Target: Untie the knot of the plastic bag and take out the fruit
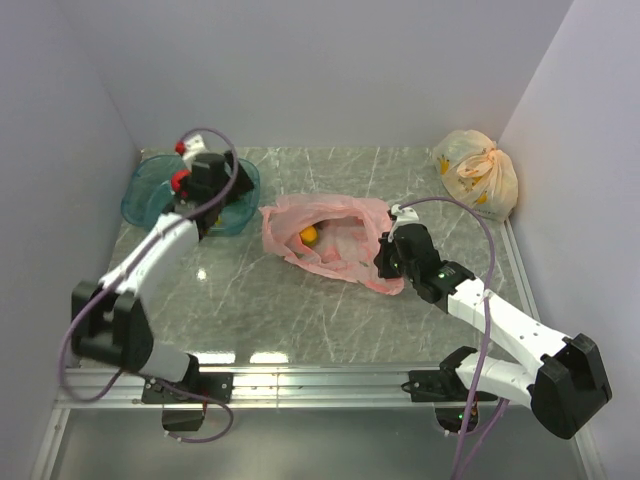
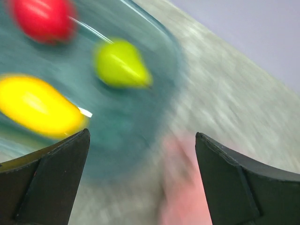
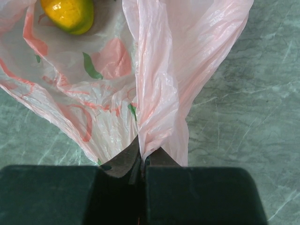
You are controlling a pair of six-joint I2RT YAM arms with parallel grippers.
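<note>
The left arm stretches forward to the rear left, its left gripper [image 2: 143,180] hanging over a teal bowl [image 2: 136,122] with jaws wide apart. In the bowl lie a red apple [image 2: 42,18], a green pear [image 2: 121,63] and a yellow oblong fruit [image 2: 37,105].

The right arm bends in from the right, and the right gripper [image 3: 142,161] is clamped on the edge of the pink plastic bag [image 1: 335,245]. The bag lies open mid-table with an orange-yellow fruit [image 1: 309,236] inside.

The orange print on the pale yellow bag [image 1: 478,172] is too small to read.
</note>
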